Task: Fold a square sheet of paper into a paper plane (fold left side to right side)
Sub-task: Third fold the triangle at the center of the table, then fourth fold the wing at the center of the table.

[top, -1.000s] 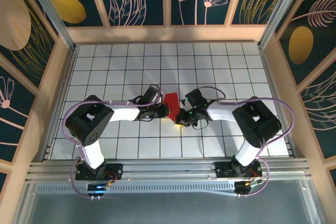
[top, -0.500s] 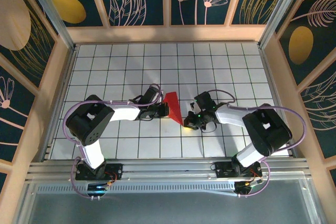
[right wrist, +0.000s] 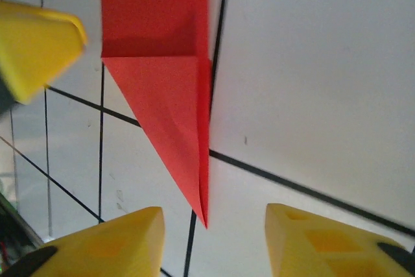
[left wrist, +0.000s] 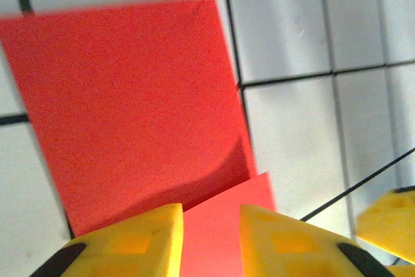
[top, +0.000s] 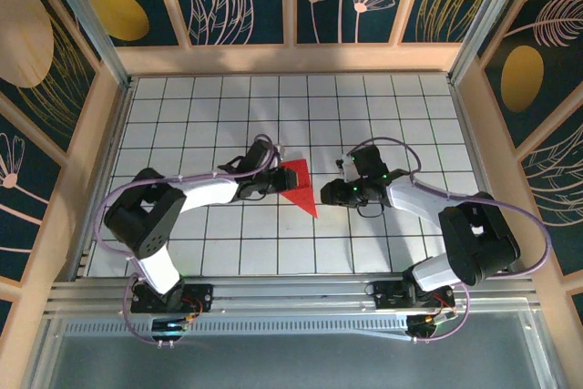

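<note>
Thin red square sheet of paper point(top: 297, 185) lies part-folded, a pointed wedge; left end effector point(left wrist: 211, 218) and right end effector point(right wrist: 214, 215) gape.

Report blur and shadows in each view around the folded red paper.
Left wrist: the bright red folded paper has a smeared top edge, a dark curved shadow across it; the yellow fingers are out of focus. Right wrist: a shadow band lies under the paper's fold, its right edge soft. Top external: even light, paper sharp.

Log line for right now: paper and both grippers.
red paper: folded, pointed | left gripper: open, at its edge | right gripper: open, near its tip
</note>
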Motion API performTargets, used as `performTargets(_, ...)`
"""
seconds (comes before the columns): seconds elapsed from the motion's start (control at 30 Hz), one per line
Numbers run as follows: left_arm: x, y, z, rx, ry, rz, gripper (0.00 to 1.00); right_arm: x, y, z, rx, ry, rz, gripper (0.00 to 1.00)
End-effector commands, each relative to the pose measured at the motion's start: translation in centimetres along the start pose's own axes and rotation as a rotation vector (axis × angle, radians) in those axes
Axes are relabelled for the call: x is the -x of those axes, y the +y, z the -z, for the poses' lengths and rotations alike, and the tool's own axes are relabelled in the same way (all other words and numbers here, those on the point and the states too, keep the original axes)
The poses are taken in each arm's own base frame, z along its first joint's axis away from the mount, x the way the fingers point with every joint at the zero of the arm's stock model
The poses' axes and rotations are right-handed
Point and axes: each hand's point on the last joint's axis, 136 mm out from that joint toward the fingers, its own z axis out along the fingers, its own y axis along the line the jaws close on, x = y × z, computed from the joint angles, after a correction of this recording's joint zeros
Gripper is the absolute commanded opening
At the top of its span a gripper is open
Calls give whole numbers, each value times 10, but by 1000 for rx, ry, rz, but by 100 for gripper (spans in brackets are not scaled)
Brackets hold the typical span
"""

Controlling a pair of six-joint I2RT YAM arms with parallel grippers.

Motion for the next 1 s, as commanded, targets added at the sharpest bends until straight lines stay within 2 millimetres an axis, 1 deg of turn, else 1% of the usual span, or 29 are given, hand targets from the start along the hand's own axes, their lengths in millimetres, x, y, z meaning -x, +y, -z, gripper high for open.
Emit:
performTargets(0.0,27,-5,28,-34,-82,55,35,29,10,-3,31,-87,164,50)
performTargets(0.13,36,10,49,-30,-157,126,41,40,15,-13,67,-104,227,55)
performTargets(0.2,35,18,56,-15,-183,151,44,45,19,-20,94,-102,245,55)
performTargets(0.3,31,28,61,10,-199,179,48,51,20,-29,108,-88,252,54)
performTargets(0.5,23,41,62,51,-199,201,49,54,25,-46,136,-51,247,47)
performTargets(0.7,25,40,65,62,-202,185,49,48,25,-53,147,-13,234,39)
performTargets(0.8,25,40,64,62,-198,184,49,44,25,-56,149,2,227,38)
performTargets(0.97,26,39,65,59,-203,180,49,41,25,-55,153,12,222,32)
